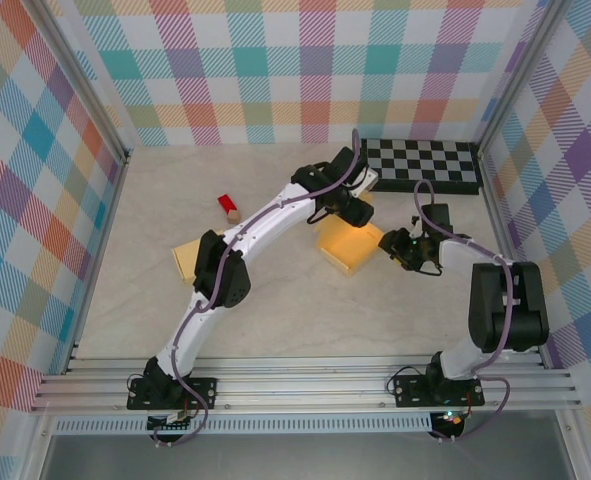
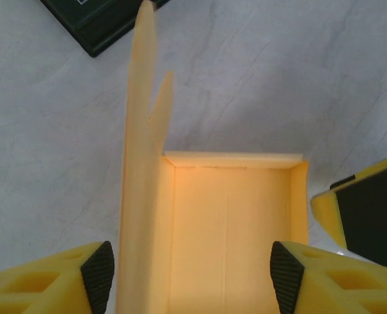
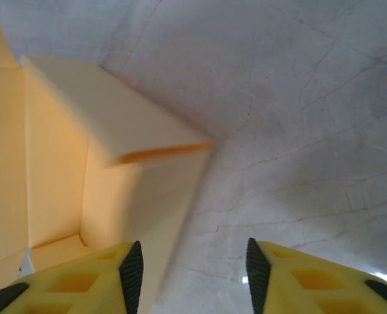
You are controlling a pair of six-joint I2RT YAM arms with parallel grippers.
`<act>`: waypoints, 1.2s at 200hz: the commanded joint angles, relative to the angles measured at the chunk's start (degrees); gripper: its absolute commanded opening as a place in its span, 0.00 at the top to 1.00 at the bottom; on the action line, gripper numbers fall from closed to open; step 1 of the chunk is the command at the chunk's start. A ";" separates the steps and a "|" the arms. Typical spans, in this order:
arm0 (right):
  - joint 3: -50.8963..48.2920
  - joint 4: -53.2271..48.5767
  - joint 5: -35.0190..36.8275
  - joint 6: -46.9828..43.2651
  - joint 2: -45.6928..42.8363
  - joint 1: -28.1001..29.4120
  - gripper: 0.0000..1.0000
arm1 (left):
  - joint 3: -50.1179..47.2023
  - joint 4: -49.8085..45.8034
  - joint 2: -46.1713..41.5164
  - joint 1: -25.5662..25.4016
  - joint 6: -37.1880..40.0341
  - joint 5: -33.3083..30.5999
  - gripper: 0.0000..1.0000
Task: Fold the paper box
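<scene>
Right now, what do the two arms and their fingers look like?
Left arm: white tubular links, bulky black joints, a lavender cable looping along it, black base. Right arm: same build and cabling. Left fingers and right fingers: yellow moulded plastic with recessed pockets, black pads on their inner faces.

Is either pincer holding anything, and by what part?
No firm hold shows: the left pincer straddles the paper box, the right pincer hangs open beside it.
</scene>
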 commanded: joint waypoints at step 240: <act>6.15 -3.01 -1.36 -12.06 1.94 -0.16 0.59 | -0.84 -10.68 -0.56 -5.40 13.08 -0.65 1.00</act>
